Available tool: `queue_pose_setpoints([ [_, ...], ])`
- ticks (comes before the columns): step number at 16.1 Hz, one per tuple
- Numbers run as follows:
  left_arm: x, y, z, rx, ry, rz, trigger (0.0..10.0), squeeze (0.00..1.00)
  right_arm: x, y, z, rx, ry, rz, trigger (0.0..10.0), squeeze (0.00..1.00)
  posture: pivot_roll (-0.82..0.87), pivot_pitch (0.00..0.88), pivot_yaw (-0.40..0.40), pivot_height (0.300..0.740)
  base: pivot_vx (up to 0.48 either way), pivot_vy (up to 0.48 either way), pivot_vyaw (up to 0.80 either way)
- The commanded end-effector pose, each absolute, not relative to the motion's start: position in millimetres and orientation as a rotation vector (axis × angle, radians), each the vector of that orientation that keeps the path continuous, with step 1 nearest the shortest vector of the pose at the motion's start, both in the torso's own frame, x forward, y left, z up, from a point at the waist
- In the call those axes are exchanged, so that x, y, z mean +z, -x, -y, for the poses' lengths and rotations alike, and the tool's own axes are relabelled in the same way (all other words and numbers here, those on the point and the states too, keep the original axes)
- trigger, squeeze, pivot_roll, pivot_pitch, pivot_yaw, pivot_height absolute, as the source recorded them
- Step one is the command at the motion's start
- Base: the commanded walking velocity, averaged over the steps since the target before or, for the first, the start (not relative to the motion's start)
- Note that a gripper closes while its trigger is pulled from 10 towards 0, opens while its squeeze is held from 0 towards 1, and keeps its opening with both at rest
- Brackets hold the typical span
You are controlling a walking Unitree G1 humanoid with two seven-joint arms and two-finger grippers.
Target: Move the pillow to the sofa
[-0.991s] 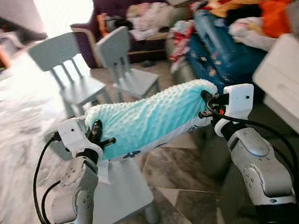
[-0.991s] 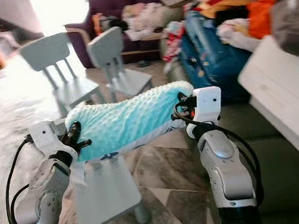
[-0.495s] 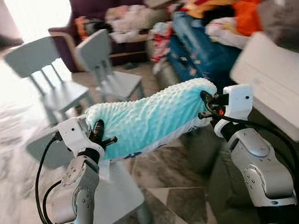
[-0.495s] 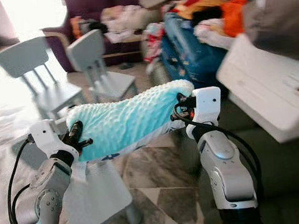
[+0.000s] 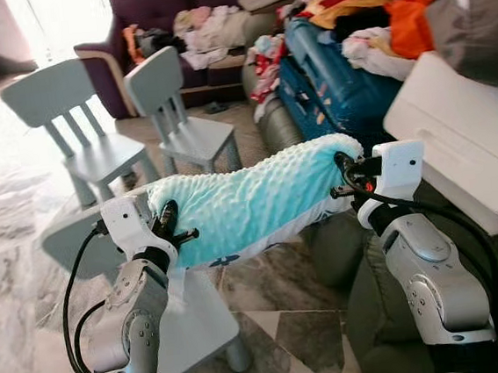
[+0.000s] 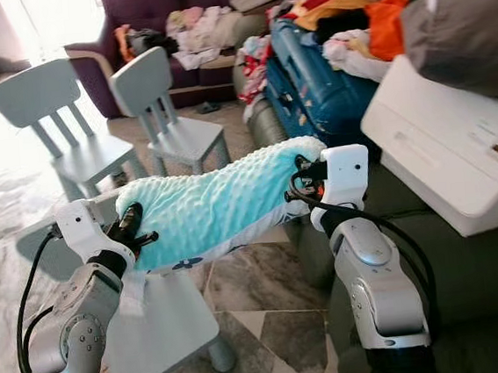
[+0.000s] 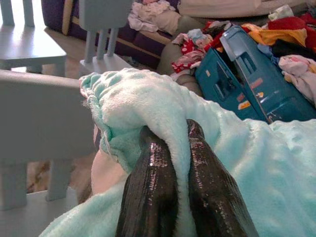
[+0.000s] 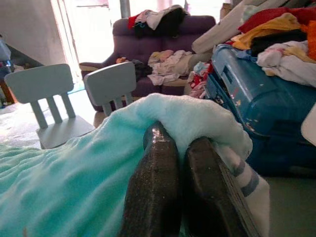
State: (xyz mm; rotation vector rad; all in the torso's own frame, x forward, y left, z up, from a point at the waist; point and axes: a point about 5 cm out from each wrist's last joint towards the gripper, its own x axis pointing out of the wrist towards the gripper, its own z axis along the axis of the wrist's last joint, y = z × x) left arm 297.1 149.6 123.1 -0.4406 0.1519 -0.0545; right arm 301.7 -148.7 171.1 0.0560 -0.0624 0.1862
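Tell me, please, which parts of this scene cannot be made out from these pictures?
- Pillow underside: head views, turned away from the camera.
- Left gripper fingertips: left wrist view, sunk in the pillow's fabric.
- Right gripper fingertips: right wrist view, buried likewise.
- Green sofa seat: head views, cut off by the frame's edge and covered by a white box.

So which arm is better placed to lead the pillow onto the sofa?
Probably the right. Both grippers are shut on the pillow, the left gripper at one end, the right gripper at the other, nearer the green sofa on the robot's right.
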Motion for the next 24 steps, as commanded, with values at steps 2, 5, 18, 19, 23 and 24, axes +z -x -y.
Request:
queue_pose_setpoints([
  [2, 129.8, -297.2, -148.3, -0.073, 0.445, -0.131, 10.0, 0.00, 180.7, -300.7, 146.1, 0.204, -0.058, 0.100, 10.0, 0.00, -0.17, 0.000, 0.016, 0.740, 0.000, 0.338, 0.00],
  [5, 129.1, -297.5, -147.8, -0.075, 0.445, -0.139, 10.0, 0.00, 180.6, -301.0, 145.8, 0.205, -0.060, 0.100, 10.0, 0.00, -0.17, 0.000, 0.017, 0.740, 0.000, 0.331, 0.00],
  [18, 128.7, -298.4, -145.6, -0.085, 0.447, -0.148, 10.0, 0.00, 180.5, -301.7, 145.2, 0.204, -0.062, 0.102, 10.0, 0.00, -0.17, 0.000, 0.020, 0.740, 0.000, 0.403, 0.00],
  [19, 128.7, -298.4, -145.4, -0.086, 0.446, -0.149, 10.0, 0.00, 180.8, -301.7, 145.1, 0.205, -0.061, 0.103, 10.0, 0.00, -0.17, 0.000, 0.020, 0.740, 0.000, 0.469, 0.00],
  [23, 128.7, -299.1, -145.3, -0.091, 0.444, -0.150, 10.0, 0.00, 181.3, -302.1, 144.7, 0.203, -0.059, 0.106, 10.0, 0.00, -0.18, 0.000, 0.020, 0.740, 0.000, 0.472, 0.00],
  [24, 128.8, -299.2, -145.2, -0.091, 0.444, -0.150, 10.0, 0.00, 181.4, -302.2, 144.7, 0.204, -0.059, 0.106, 10.0, 0.00, -0.17, 0.000, 0.020, 0.740, 0.000, 0.476, 0.00],
])
